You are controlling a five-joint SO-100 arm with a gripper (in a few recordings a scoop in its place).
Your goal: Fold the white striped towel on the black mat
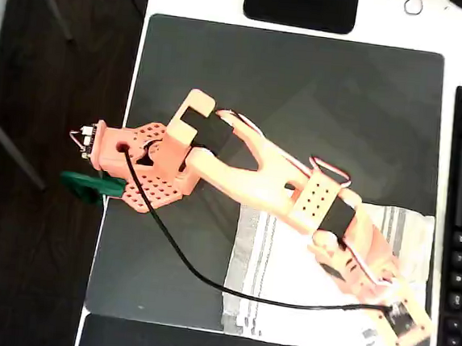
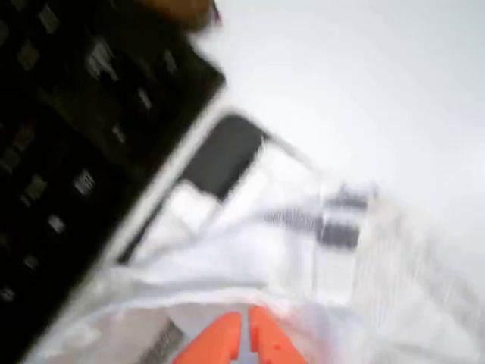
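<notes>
1. In the wrist view, the orange gripper [image 2: 244,341] sits at the bottom edge. Its two fingers lie close together with only a thin gap between them, apparently pinching a fold of the white striped towel [image 2: 303,250]; motion blur leaves the grip itself uncertain.
2. Directly beyond the fingers, the towel is bunched and raised, with a group of grey stripes visible on the upper right of the cloth.
3. Farther out in the wrist view, a rounded corner of the black mat [image 2: 227,155] shows past the cloth, and the black keyboard [image 2: 68,136] lies beside it at the left.
4. In the overhead view, the towel [image 1: 267,265] lies on the lower right part of the black mat [image 1: 302,98]. Its long axis runs left to right in the picture; the grey stripes run top to bottom near its left edge.
5. The orange arm [image 1: 247,170] crosses the mat diagonally, and the gripper [image 1: 400,321] is over the towel's lower right corner.
6. A black cable [image 1: 198,271] trails from the arm's base across the mat and towel.
</notes>
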